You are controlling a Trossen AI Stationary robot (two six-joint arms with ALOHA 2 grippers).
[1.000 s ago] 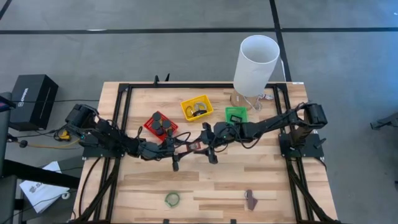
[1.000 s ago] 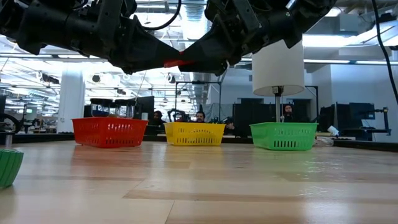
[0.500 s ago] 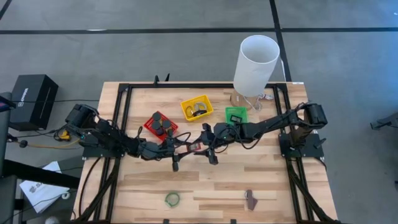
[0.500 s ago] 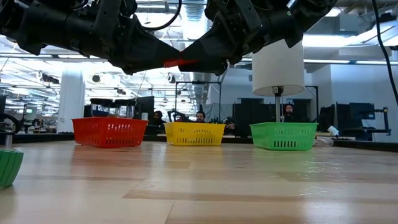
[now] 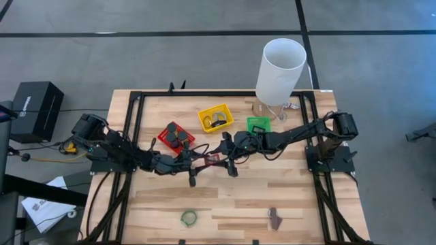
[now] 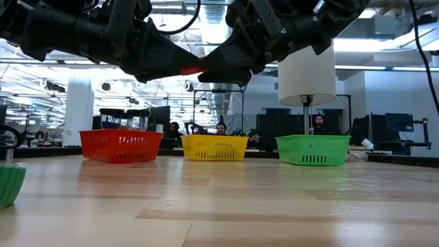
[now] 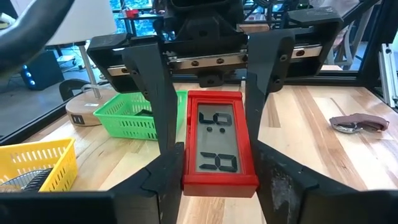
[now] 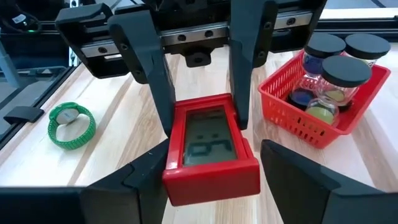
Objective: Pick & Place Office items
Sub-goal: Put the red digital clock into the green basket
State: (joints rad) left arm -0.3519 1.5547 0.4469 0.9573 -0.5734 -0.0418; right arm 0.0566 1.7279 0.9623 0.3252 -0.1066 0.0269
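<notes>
The red block (image 5: pixel 212 159), a flat case with a grey display, hangs above the middle of the table between both grippers. It shows in the left wrist view (image 7: pixel 219 143), the right wrist view (image 8: pixel 210 149) and the low view (image 6: pixel 191 69). My left gripper (image 5: pixel 206 160) reaches in from the table's left and is shut on it. My right gripper (image 5: pixel 222 158) comes from the right and is open, with a finger on either side of the block's other end (image 8: pixel 211 177). A green ring (image 5: pixel 189 218) and a brown clip (image 5: pixel 274 218) lie flat on the table near its near edge. My left gripper pinches the red block between its two fingers (image 7: pixel 163 182) at the end nearest to it (image 7: pixel 190 177). The fingers come level from the table's left and lie along the block's long sides. The block is lifted clear of the table, level, display facing up.
The red bin (image 5: pixel 175 135) holds black-lidded jars (image 8: pixel 339 59). The yellow bin (image 5: pixel 215 118) and green bin (image 5: pixel 258 125) stand behind the grippers, and the tall white cylinder (image 5: pixel 280 61) at the far right. Bare wood lies between the grippers and the near edge.
My right gripper has crept toward the table's left, farther over the red block, so less of the block shows between the two grippers in the low view. The left gripper and the block have stayed in place.
</notes>
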